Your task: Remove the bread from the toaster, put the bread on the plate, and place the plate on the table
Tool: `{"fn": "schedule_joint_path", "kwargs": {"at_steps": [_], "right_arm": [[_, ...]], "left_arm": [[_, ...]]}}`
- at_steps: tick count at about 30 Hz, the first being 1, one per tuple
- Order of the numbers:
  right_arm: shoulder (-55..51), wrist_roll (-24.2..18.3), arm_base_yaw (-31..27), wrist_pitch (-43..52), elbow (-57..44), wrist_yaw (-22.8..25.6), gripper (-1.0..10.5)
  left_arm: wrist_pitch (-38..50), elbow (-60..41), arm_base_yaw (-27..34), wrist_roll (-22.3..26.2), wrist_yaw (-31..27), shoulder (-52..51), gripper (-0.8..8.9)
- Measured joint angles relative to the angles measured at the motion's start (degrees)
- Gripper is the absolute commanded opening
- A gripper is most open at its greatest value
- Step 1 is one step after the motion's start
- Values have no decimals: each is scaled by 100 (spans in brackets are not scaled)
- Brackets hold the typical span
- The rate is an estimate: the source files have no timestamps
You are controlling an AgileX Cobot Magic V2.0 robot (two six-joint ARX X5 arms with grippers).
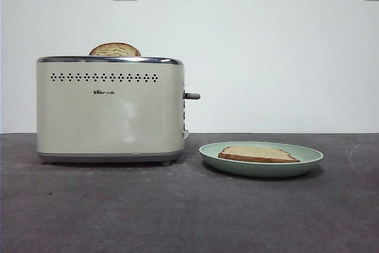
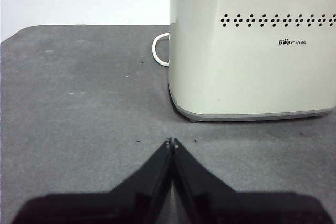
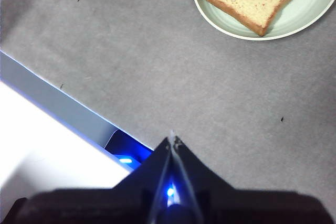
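The bread lies flat on the plate, which rests on the counter beside the toaster, so both end effectors, left and right, jaws together, should wait clear.

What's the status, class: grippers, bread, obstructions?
Left gripper shut, right gripper shut, both empty. Bread flat on plate, plate on table. Nothing in the way.
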Motion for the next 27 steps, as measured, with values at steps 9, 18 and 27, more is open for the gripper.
{"fn": "schedule_joint_path", "kwargs": {"at_steps": [9, 18, 27], "right_arm": [[0, -2, 0, 2, 0, 0, 1], [-402, -90, -378, 72, 0, 0, 1], [-2068, -177, -1934, 2006, -160, -2, 1]], "left_arm": [[2, 0, 0, -17, 0, 0, -4], [2, 0, 0, -17, 0, 0, -4], [2, 2, 0, -17, 0, 0, -4]]}}
